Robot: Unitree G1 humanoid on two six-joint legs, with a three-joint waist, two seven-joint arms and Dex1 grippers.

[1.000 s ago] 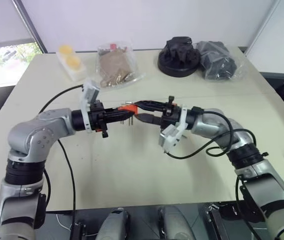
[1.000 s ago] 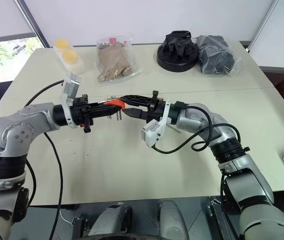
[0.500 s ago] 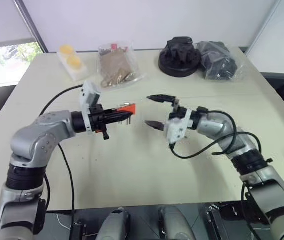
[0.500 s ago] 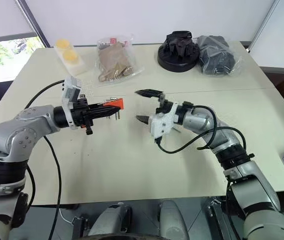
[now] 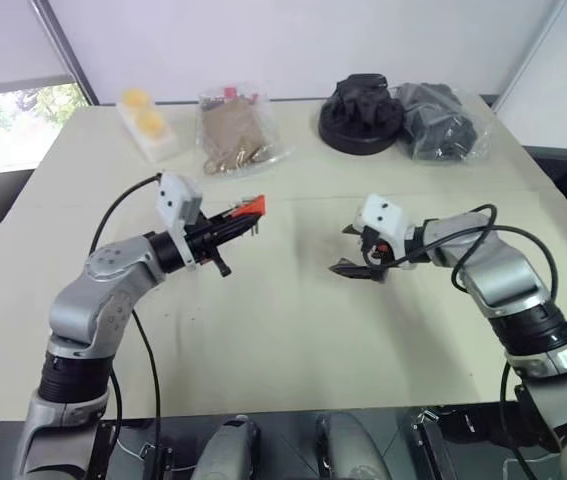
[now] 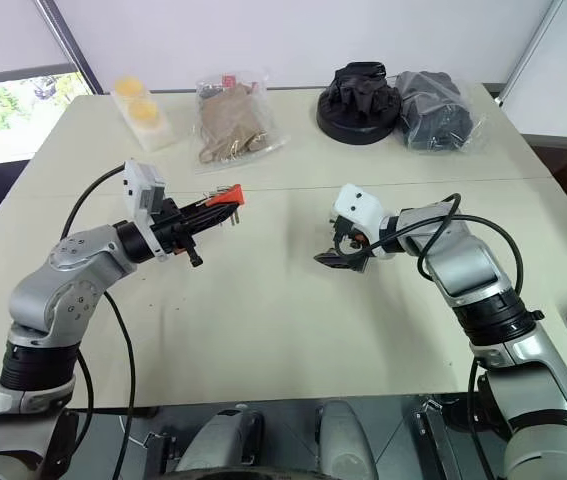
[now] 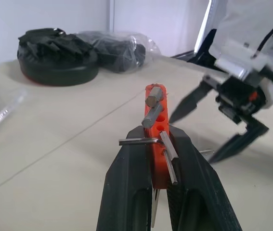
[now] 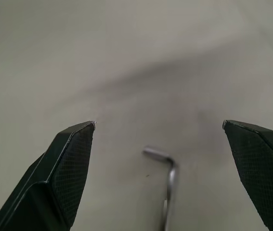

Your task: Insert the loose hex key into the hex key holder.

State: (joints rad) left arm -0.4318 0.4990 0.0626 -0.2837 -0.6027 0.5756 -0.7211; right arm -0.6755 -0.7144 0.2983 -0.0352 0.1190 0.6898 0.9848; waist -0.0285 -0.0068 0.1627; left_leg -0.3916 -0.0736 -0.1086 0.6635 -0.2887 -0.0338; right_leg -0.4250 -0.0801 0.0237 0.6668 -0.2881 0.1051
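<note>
Loose hex key (image 8: 169, 177) lies flat on the worktop (image 8: 136, 57), between my right fingers (image 8: 71, 159), spread wide, empty. Holder (image 7: 155, 120) clamped upright in my left fingers (image 7: 134, 192), nearly closed. Judgement: lower, centre on the long leg, pinch it without skidding.

In the right wrist view the loose hex key (image 8: 169, 180) is cut off by the picture's edge, so its long arm is lost below the bend. In the head views it is too small to be made out on the table (image 5: 293, 330). The lower part of the hex key holder (image 7: 156, 144) is hidden between the fingers of the left gripper (image 7: 158, 139). The contents of the clear bags (image 5: 235, 128) along the table's far edge can be made out only as something tan and something dark.
</note>
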